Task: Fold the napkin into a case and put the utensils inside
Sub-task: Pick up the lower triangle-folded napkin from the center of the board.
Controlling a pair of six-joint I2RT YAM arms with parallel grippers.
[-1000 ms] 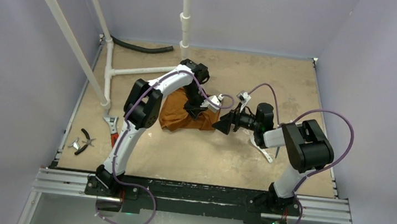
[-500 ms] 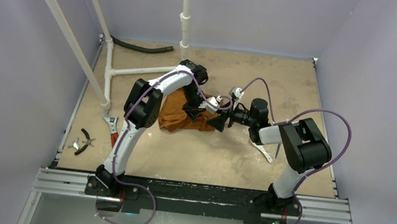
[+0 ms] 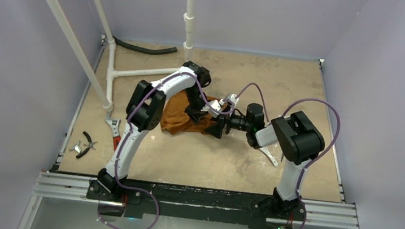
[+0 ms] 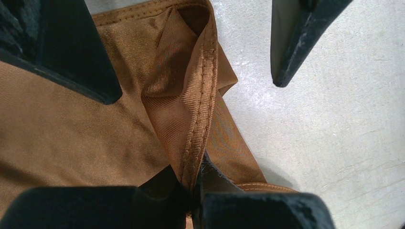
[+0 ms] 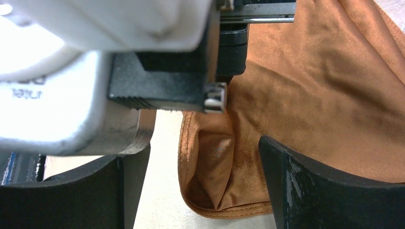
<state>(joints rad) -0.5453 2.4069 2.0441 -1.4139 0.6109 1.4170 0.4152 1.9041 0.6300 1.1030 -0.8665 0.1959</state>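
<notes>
1. While the left gripper point(image 4: 193, 198) pinches the stitched hem of the napkin point(image 4: 71, 138), its two black fingertips are pressed together on the cloth; the hem runs up from them as a raised, double-stitched ridge.
2. Napkin: one piece; rust-orange cloth with a fine ribbed weave, a slight sheen and soft creases; it lies bunched on the middle of the table point(image 3: 212, 161), between the two arms; one folded corner at its right edge gapes as a small pocket.
3. Right gripper point(image 5: 204, 144): jaws spread wide; two black wedge-shaped fingers, matte, with scuffed edges; one finger stands over the cloth and the other over bare table, with the folded corner between them; whether they touch the cloth cannot be told.
4. Table: one flat surface, sandy tan, grainy and mottled.
5. Utensils: one white spoon point(image 3: 272, 160) lies on the table beneath the right arm, apart from the napkin and partly hidden; the second utensil cannot be made out.
6. Left edge of the table: one pair of small black pliers point(image 3: 89, 144); one red-handled tool point(image 3: 114, 132); both lie well apart from the napkin.
7. Far left corner: one black ribbed hose point(image 3: 145, 47), curved; white plastic pipes point(image 3: 189, 16), smooth and round, joined in several lengths.
</notes>
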